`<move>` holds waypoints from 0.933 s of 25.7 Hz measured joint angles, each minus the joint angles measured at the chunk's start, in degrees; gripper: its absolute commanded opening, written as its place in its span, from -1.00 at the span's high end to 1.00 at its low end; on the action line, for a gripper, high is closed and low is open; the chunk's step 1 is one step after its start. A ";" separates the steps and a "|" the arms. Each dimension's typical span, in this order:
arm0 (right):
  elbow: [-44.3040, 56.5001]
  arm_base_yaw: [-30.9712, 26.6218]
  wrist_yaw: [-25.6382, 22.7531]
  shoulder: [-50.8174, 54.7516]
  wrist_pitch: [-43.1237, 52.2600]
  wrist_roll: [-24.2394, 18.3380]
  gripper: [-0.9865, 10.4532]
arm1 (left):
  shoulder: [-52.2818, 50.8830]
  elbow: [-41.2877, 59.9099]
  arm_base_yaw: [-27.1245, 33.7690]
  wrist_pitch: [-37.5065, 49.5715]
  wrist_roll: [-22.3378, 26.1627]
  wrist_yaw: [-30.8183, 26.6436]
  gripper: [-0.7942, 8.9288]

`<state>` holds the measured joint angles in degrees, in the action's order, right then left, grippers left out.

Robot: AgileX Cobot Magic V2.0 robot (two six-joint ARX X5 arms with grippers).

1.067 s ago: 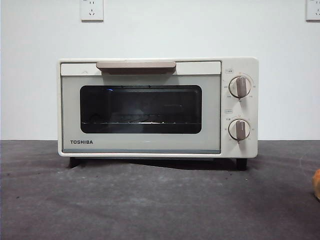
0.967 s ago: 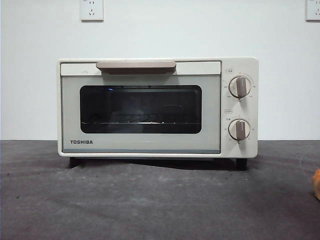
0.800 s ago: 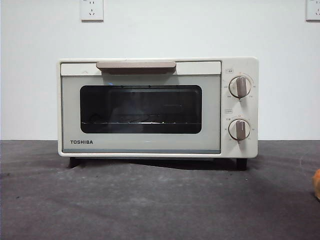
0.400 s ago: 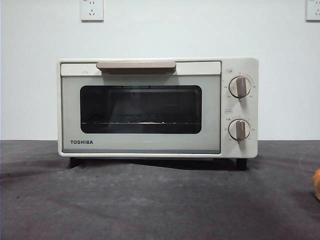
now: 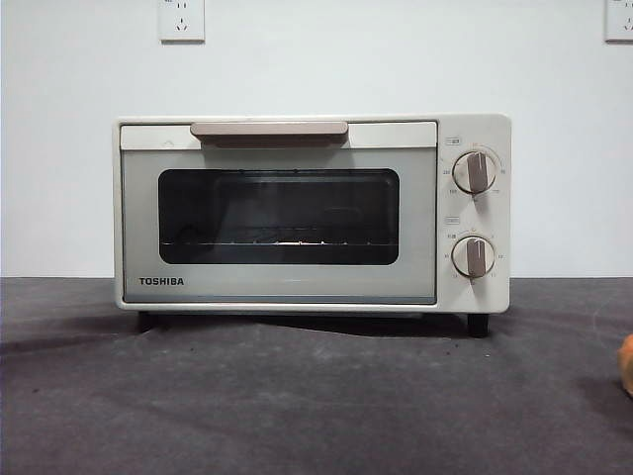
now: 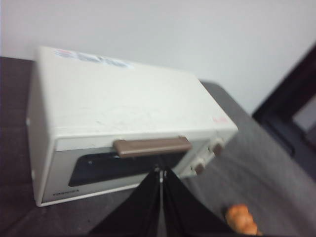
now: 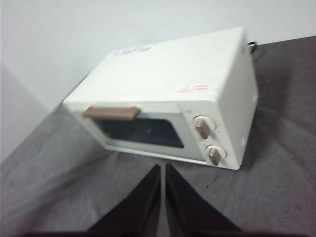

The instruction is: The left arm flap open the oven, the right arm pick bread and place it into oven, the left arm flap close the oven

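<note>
The cream-white oven (image 5: 280, 289) stands in the middle of the table with its glass door closed and its beige handle (image 5: 269, 130) up. Only a sliver of the orange bread (image 5: 627, 364) shows at the front view's right edge; the left wrist view shows the bread (image 6: 240, 218) lying on the cloth in front of the oven's knob side. My left gripper (image 6: 160, 173) hovers shut in the air in front of the oven (image 6: 123, 103), well away from its handle (image 6: 152, 146). Farther back, my right gripper (image 7: 162, 168) is shut and holds nothing, off the oven's (image 7: 187, 74) knob side.
A dark grey cloth (image 5: 316, 406) covers the table, with a white wall behind. A black frame (image 6: 291, 113) stands past the oven's knob side in the left wrist view. Neither arm shows in the front view.
The oven and the bread have not moved. A faint shadow has spread over the cloth at the left of the front view.
</note>
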<state>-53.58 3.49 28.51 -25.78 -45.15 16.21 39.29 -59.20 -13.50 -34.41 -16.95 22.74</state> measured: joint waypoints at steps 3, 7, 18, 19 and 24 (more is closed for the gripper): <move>-4.28 1.88 0.87 -3.37 -5.14 -4.57 0.81 | 1.53 -2.67 -2.32 -3.10 4.07 1.33 0.80; -6.16 3.82 3.89 -6.14 -8.59 -10.71 0.81 | 2.08 -3.78 -4.31 -4.79 8.83 4.59 0.80; -6.16 4.42 4.76 -6.14 -7.91 -13.46 0.60 | 2.56 -3.78 -5.77 -5.33 12.13 4.61 0.17; -6.16 4.42 4.74 -6.12 -7.91 -13.44 0.49 | 2.67 -3.78 -5.77 -5.46 12.13 4.59 0.02; -6.16 4.42 4.48 -6.12 -7.91 -12.22 -0.02 | 2.97 -3.78 -5.77 -5.66 12.13 4.61 -0.31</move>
<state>-59.75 7.90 32.99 -31.90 -53.06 3.99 42.26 -62.98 -19.27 -40.07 -4.82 27.35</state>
